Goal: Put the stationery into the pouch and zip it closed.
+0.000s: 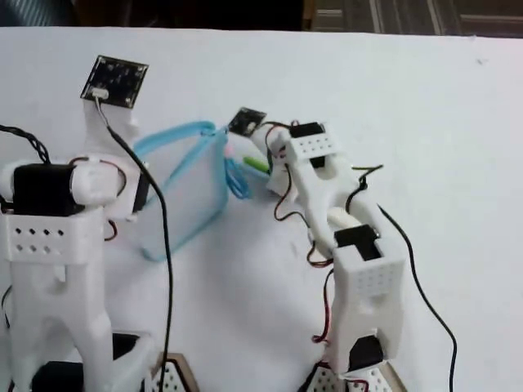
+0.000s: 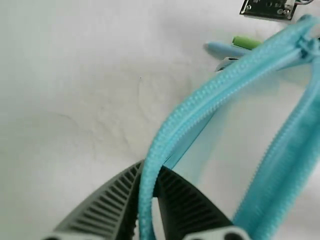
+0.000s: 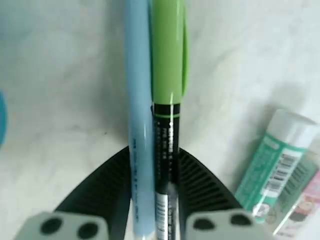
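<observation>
We see the left claw (image 2: 150, 170) closed tight on the pouch (image 1: 186, 194), a clear bag with light blue trim that lies on the white table (image 1: 425, 114). Its two ribbed fingers pinch one zipper band (image 2: 200, 102), which runs up from between the fingertips and away past them. The second zipper band hangs to one side of this claw and stands apart from the first, so the mouth of the pouch is open.

The right claw (image 3: 154, 154) is clamped on two pieces at once, a blue pen (image 3: 140, 95) and a green marker (image 3: 168, 55). They lie side by side, touching, between the fingers, and both reach out well past the tips. The marker has a green cap and a black barrel. There is white print along the barrel where the fingers hold it, which we cannot read here. The blue pen shows small dark print.

Just off to one side of the right claw a glue stick (image 3: 272, 160) lies on the table with a white cap and a green and white label. It carries a barcode and small lines of text, too small for us to make out. A pink item (image 3: 302, 212) lies against it, further from the claw.

From above, the pouch lies between the two claws, and the right claw and its pens are just beyond the pouch's corner, outside the bag.
</observation>
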